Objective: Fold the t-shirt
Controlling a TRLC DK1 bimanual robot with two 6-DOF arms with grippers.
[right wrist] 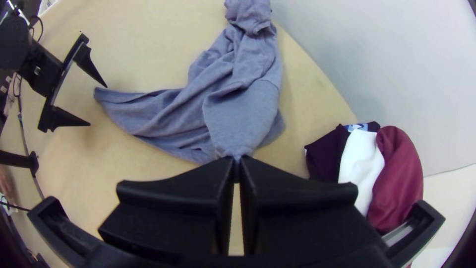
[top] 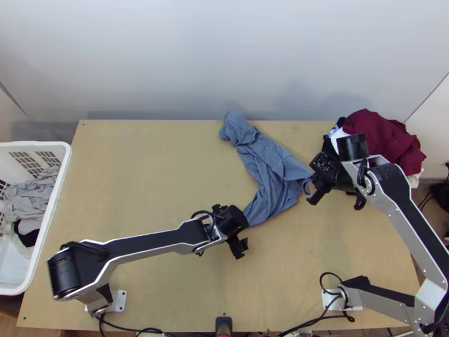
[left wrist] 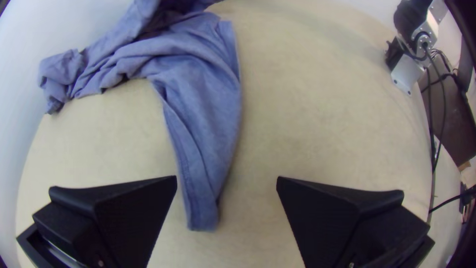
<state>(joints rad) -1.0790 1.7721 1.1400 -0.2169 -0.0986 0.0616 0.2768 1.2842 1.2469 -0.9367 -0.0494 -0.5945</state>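
The blue-grey t-shirt (top: 275, 168) lies bunched and twisted in a long strip, its far end crumpled near the table's back edge. My left gripper (top: 240, 229) stands open by its near narrow end. In the left wrist view, that end of the t-shirt (left wrist: 203, 99) tapers down between the open fingers of my left gripper (left wrist: 227, 179), nearer one finger. My right gripper (top: 314, 181) is at the shirt's right side. The right wrist view has the t-shirt (right wrist: 243, 114) pinched at a gathered part, with my right gripper (right wrist: 237, 159) shut on it.
A pile of dark red, white and dark clothes (top: 387, 137) sits at the table's back right corner. At the left edge stands a white basket (top: 53, 219) holding grey and dark cloth. Bare wood (top: 146, 174) stretches left of the t-shirt, and more lies in front of it.
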